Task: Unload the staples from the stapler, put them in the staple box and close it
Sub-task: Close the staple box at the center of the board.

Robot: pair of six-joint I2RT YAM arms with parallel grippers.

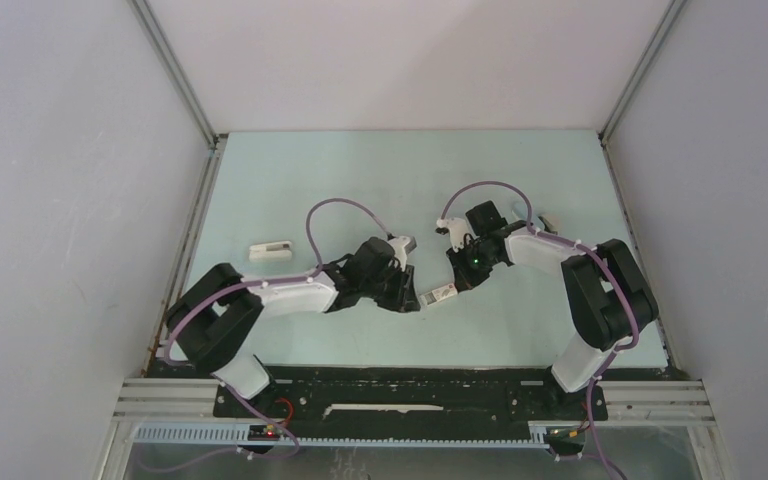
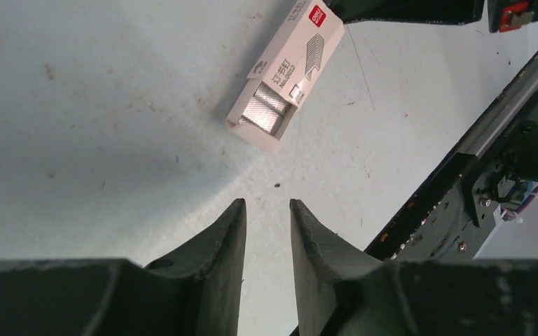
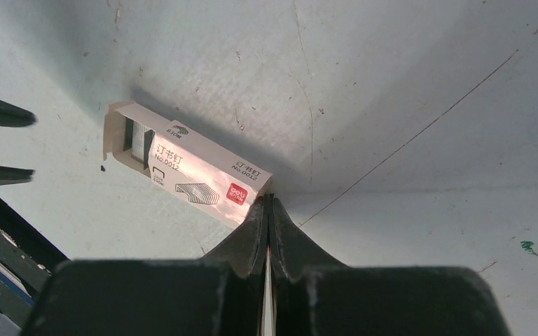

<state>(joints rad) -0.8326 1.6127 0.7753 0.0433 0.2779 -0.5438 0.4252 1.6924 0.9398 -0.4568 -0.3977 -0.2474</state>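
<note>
A small white printed staple box (image 2: pixel 285 73) lies on the table between my two grippers. Its near end is open, and silvery staples (image 2: pixel 266 112) show inside it. In the right wrist view the same staples (image 3: pixel 134 140) sit at the box's (image 3: pixel 196 175) far end. My left gripper (image 2: pixel 267 203) hangs a short way from the open end, narrowly open with nothing between its fingers. My right gripper (image 3: pixel 269 198) is shut at the box's other end, with a thin white sliver like the box's flap pinched in it. A white stapler (image 1: pixel 270 250) lies apart at the left.
A small white and dark object (image 1: pixel 548 222) lies at the back right, beyond the right arm. The black frame and rail (image 2: pixel 476 175) run along the near edge of the pale table (image 1: pixel 360 170). The left gripper's fingertips (image 3: pixel 0 115) show at the right wrist view's left edge.
</note>
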